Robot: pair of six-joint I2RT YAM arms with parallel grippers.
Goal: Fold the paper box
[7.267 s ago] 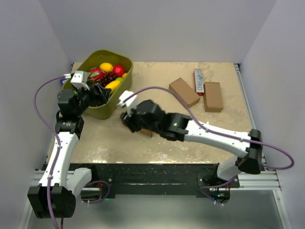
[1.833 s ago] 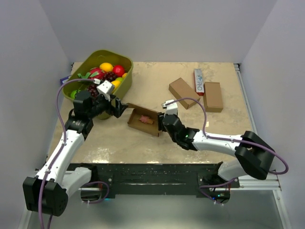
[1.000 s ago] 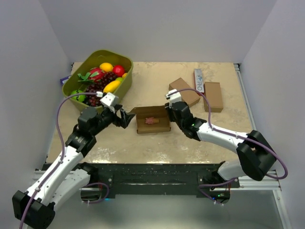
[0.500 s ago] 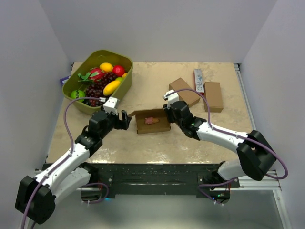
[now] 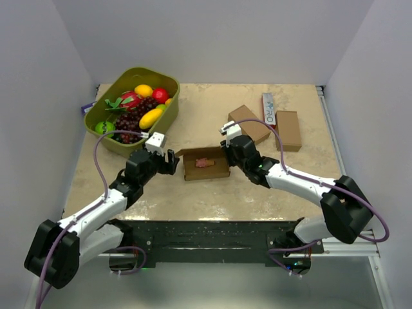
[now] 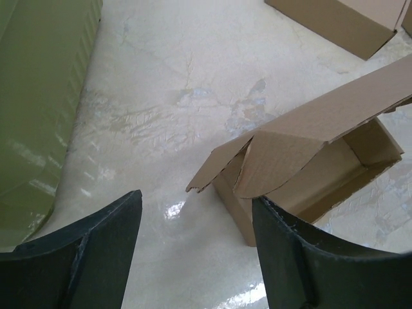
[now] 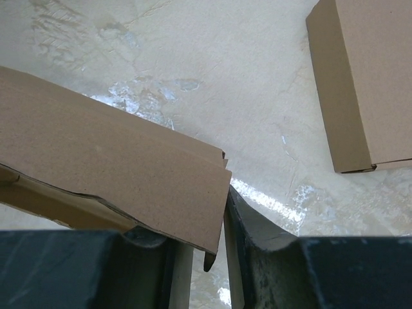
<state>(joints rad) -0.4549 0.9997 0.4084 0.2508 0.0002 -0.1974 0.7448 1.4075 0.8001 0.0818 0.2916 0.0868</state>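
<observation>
The shallow brown corrugated-cardboard box [image 5: 215, 170] sits open near the middle of the mottled beige table [image 5: 193, 196], between the two arms, with a small pinkish item [image 5: 205, 163] inside and its lid panel [image 7: 109, 161] tilted up. The right gripper [image 7: 206, 254] has its fingers still slightly open around that panel's corner at the box's right end. The left gripper [image 6: 193, 257] hovers just off the left end — fingers wide apart, touching nothing — with the olive-green plastic tub [image 6: 38, 96] on its left.
</observation>
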